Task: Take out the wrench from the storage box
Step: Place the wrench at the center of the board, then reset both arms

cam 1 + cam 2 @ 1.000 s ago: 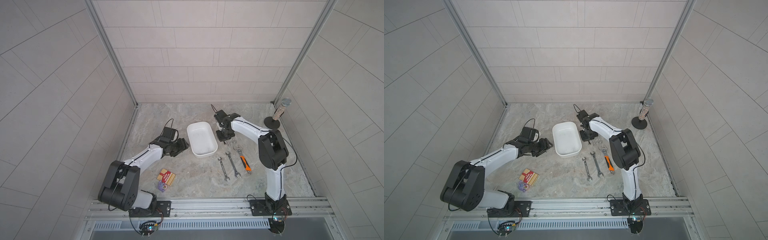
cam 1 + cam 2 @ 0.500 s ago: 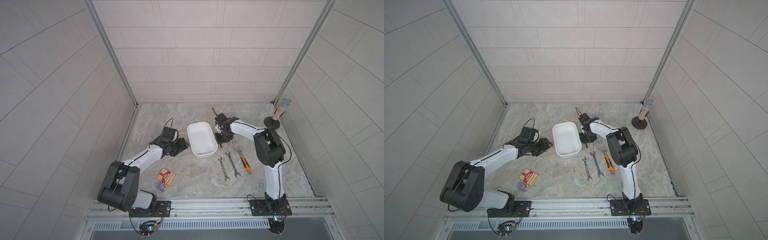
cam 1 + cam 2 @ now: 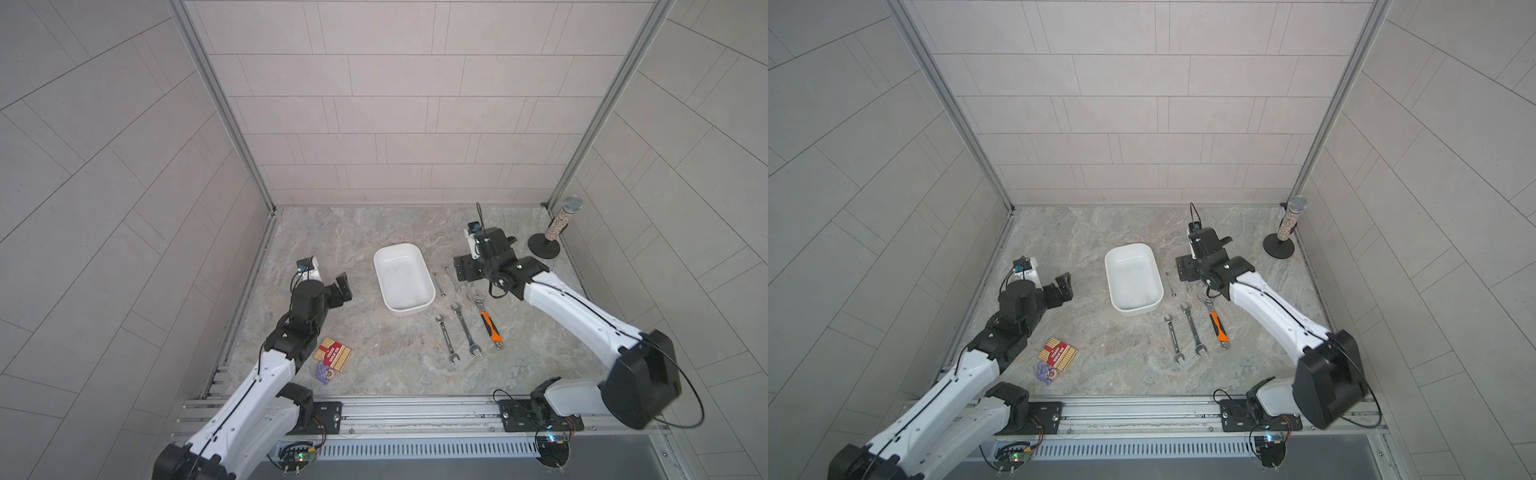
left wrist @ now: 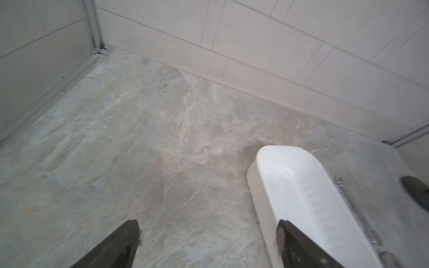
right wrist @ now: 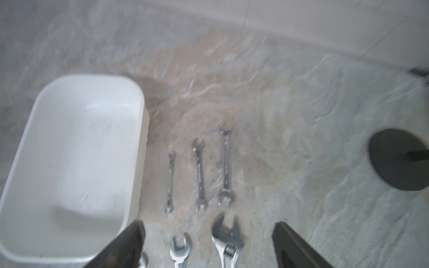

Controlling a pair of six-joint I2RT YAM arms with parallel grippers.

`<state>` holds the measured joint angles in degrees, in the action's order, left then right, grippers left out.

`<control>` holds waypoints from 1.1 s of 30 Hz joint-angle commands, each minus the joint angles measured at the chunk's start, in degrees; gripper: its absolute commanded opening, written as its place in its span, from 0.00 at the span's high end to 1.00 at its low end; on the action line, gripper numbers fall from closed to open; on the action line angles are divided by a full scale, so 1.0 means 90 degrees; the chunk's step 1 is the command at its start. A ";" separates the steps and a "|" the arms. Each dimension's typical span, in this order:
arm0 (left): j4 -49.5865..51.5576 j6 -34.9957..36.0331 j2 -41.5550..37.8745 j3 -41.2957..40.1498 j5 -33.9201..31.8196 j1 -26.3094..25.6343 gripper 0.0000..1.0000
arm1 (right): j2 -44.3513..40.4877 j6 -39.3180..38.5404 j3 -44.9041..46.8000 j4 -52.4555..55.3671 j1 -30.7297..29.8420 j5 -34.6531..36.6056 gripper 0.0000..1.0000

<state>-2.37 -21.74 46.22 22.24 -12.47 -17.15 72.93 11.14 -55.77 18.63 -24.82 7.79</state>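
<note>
Right of the storage box (image 3: 400,276), on the stone-patterned bench (image 3: 374,365), the wrenches (image 5: 199,171) lie flat in loose side-by-side rows, just clear of its wall, with an orange-handled adjustable wrench (image 3: 484,318) outermost. The box is bare inside, so the removal looks complete. That would explain both tools: the right tool (image 5: 207,224) hangs over the wrenches, jaws wide and empty, and the left tool (image 4: 207,221), equally wide, grips nothing near the box's other long side.

place: robot test cell (lab-like) | cues: tiled panel walls (image 3: 374,104), aluminium frame posts (image 3: 222,104), arms (image 3: 573,316) bolted to rail (image 3: 415,413)
</note>
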 commanded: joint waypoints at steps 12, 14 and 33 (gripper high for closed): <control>-0.1585 0.2605 0.2772 0.0603 0.0514 0.1819 0.00 | 0.0281 -0.1499 0.3917 -0.7255 0.1924 0.0546 0.00; -0.2192 0.2546 0.3391 0.0650 0.0942 0.1980 0.00 | 0.0642 -0.1113 0.3482 -0.6239 0.2163 0.0618 0.00; -0.4207 0.2217 0.3441 -0.0090 0.1339 0.2092 0.00 | 0.1866 -0.0758 0.3848 -0.8087 0.2721 -0.0230 0.00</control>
<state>-33.89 0.73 79.46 24.16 0.38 2.09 89.54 3.90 -21.39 -52.14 -0.40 6.24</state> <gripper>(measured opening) 0.999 0.997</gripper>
